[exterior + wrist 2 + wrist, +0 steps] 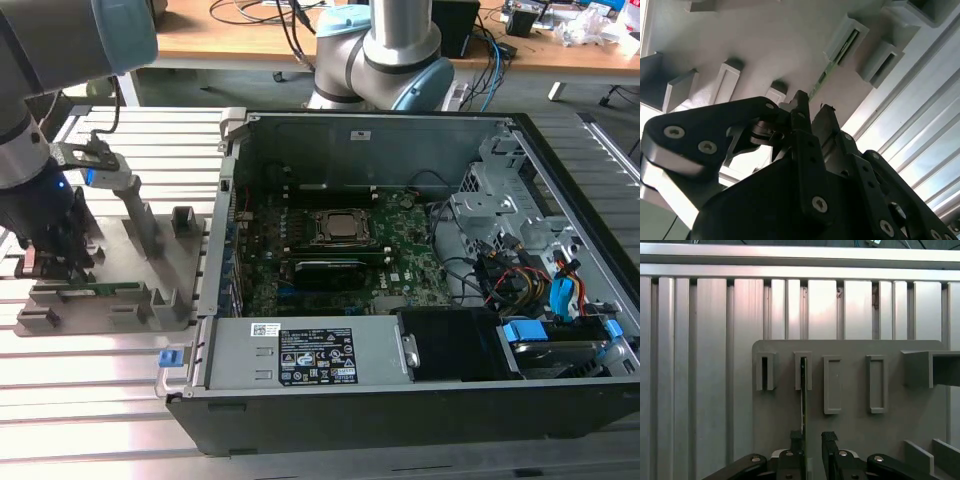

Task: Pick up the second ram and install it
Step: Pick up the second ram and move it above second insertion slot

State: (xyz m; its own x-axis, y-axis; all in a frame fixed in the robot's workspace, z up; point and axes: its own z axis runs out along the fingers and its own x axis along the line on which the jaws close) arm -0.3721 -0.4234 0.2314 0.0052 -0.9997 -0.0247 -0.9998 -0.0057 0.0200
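The second ram (102,290) is a slim green stick standing on edge in the slotted posts of the grey fixture tray (170,262) at the exterior view's left. My gripper (52,268) hangs low over the near end of the tray. In both wrist views the ram (802,395) (829,67) runs as a thin line straight toward my gripper (813,438) (814,107). The black fingers stand a little apart, and the stick's end lies close beside one fingertip (798,439). I cannot tell whether that finger touches it.
An open computer case (400,370) lies at the exterior view's right, with the green motherboard (400,255) and CPU socket (340,228) inside. The arm's base (385,50) stands behind it. Slatted aluminium table (715,365) surrounds the tray.
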